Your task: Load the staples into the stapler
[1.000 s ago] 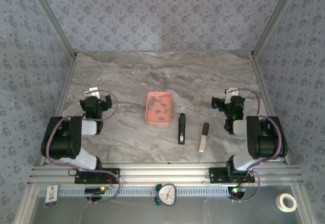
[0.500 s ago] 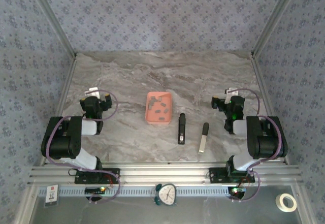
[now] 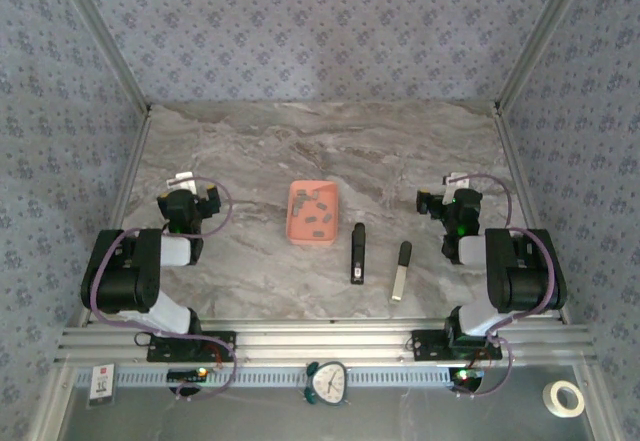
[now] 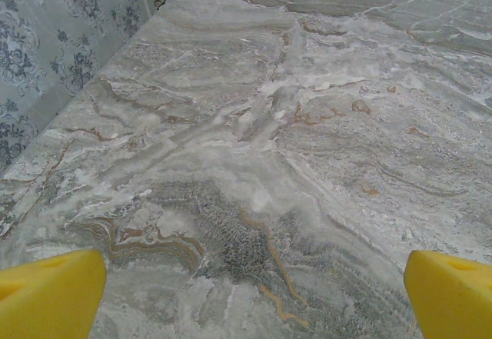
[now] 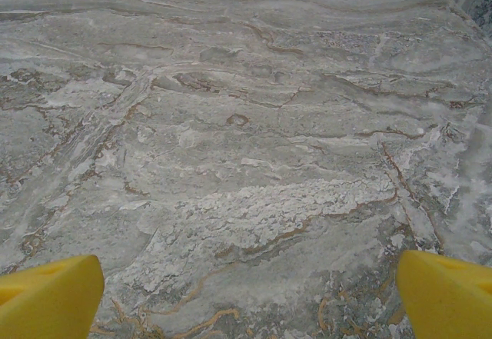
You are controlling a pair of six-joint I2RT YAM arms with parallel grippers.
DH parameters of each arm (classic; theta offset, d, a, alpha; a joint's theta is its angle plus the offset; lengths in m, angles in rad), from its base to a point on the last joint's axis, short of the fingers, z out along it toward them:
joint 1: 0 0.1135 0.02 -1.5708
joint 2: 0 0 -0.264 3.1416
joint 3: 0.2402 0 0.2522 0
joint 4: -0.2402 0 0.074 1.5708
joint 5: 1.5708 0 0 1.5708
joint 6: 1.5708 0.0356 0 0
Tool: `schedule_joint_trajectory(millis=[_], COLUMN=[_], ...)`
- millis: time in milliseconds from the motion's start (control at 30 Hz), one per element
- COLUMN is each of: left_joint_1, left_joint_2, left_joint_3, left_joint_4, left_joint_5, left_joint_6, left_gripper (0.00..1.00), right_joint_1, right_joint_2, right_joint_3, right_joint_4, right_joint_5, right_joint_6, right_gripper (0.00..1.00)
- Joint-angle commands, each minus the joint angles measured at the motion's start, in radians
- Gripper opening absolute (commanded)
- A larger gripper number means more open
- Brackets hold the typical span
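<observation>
- the staples (image 3: 313,212), several small short grey metal strips, lie loose inside a shallow salmon-pink rectangular tray (image 3: 293,223) near the middle of the grey-veined marble table (image 3: 250,151).
- a slim black stapler (image 3: 357,253) lies flat at 4 o'clock from the tray, just beside its near corner but apart from it.
- a second long stapler (image 3: 400,272), black at the far end and pale at the near end, lies at 4 o'clock from the first, close by and not touching.
- the left gripper (image 4: 247,302) sits at 9 o'clock from the tray, well apart; its yellow fingers (image 4: 48,296) are spread wide with bare marble between them.
- the right gripper (image 5: 246,300) sits at 2 o'clock from the second stapler, yellow fingers (image 5: 448,294) likewise wide apart over bare marble, holding nothing.
- on the rail shelf at 6 o'clock stand a small green alarm clock (image 3: 327,382), a white tape roll (image 3: 567,397) at its 3 o'clock and a white card (image 3: 101,382) at its 9 o'clock.
</observation>
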Motion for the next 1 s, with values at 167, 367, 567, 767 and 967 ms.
schedule_joint_trajectory(millis=[167, 367, 567, 767, 967], left_joint_1=[-0.007, -0.027, -0.126, -0.266, -0.36], left_joint_2=[-0.066, -0.253, -0.379, -0.395, -0.375], left_joint_3=[0.067, 0.191, 0.357, 0.479, 0.5], left_joint_4=[-0.134, -0.5, -0.916, -1.18, -1.241], left_joint_5=[0.026, 0.013, 0.001, 0.024, 0.024], left_joint_6=[0.01, 0.003, -0.025, -0.059, -0.147], left_gripper=[0.98, 0.93, 0.86, 0.79, 0.79], right_joint_1=[-0.007, -0.004, 0.042, 0.215, 0.44], right_joint_2=[-0.08, -0.249, -0.345, -0.358, -0.332], right_joint_3=[0.064, 0.295, 0.485, 0.614, 0.634], right_joint_4=[-0.125, -0.702, -1.192, -1.592, -1.814], right_joint_5=[0.032, 0.069, 0.046, 0.08, 0.147], right_joint_6=[0.018, 0.086, 0.23, 0.378, 0.575], right_gripper=[1.0, 1.0, 1.0, 1.0, 1.0])
